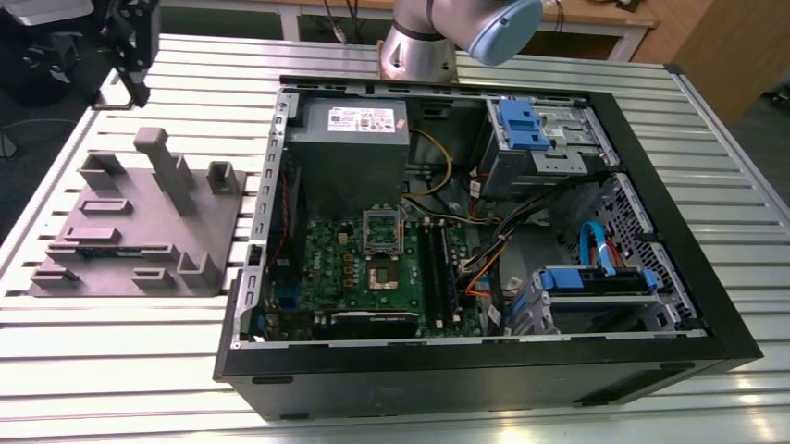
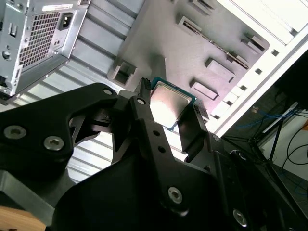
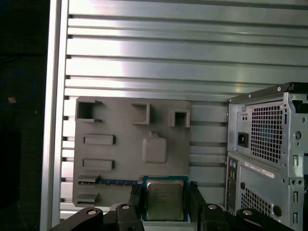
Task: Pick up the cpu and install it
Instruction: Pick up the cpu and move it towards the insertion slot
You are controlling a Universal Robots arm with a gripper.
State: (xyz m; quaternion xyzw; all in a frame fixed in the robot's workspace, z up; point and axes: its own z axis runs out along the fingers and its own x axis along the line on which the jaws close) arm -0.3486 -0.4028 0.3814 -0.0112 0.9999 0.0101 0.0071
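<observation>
The cpu [image 3: 165,199] is a small flat square chip with a silvery top and a thin green edge. It sits between the black fingers of my gripper [image 3: 165,203], which is shut on it. In the second wrist view the cpu [image 2: 171,102] is held in the gripper [image 2: 168,114] above the grey fixture plate [image 2: 202,43]. In the exterior view the black gripper [image 1: 129,42] hangs at the far left, beyond the fixture plate [image 1: 136,231]. The motherboard's bare socket [image 1: 384,274] lies in the open computer case [image 1: 691,305], with its silver bracket [image 1: 383,228] standing raised.
The grey fixture plate [image 3: 130,144] carries raised blocks and slots on a slatted metal table [image 3: 168,53]. The case's rear panel [image 3: 269,159] stands beside it. Inside the case are a grey power supply [image 1: 351,139], blue drive bays [image 1: 531,125] and loose cables [image 1: 494,250].
</observation>
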